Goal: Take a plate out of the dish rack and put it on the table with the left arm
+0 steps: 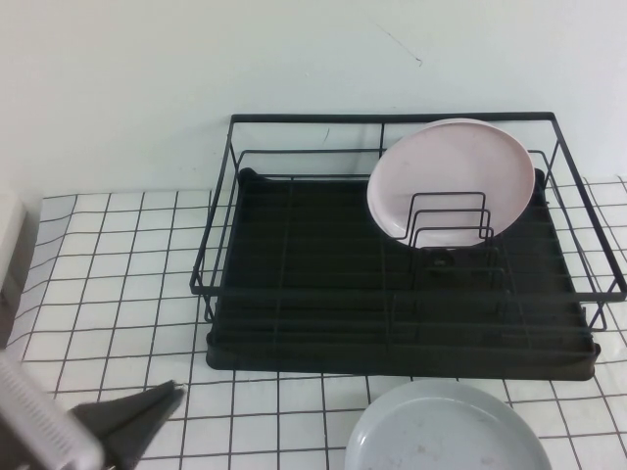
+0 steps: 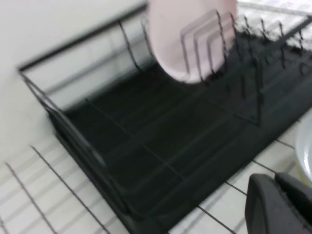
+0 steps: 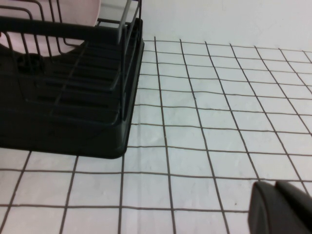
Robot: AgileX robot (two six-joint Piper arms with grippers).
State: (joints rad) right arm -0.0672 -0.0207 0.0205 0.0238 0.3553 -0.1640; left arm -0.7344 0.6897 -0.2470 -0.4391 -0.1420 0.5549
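The pale grey plate (image 1: 446,433) lies flat on the table (image 1: 118,255) in front of the dish rack (image 1: 294,345); its rim shows in the left wrist view (image 2: 307,146). My left gripper (image 1: 172,394) is shut and empty, well above the table at the front left, to the left of the plate and apart from it. In its wrist view the fingers (image 2: 274,177) are pressed together before the rack's tray (image 2: 146,146). My right gripper (image 3: 276,185) is shut and empty over the table (image 3: 219,122), beside the rack's corner (image 3: 73,122); it is outside the high view.
A pink plate (image 1: 451,176) stands upright in the wire dividers at the rack's back right; it also shows in the left wrist view (image 2: 185,34) and the right wrist view (image 3: 48,14). A white object (image 1: 8,245) sits at the far left edge.
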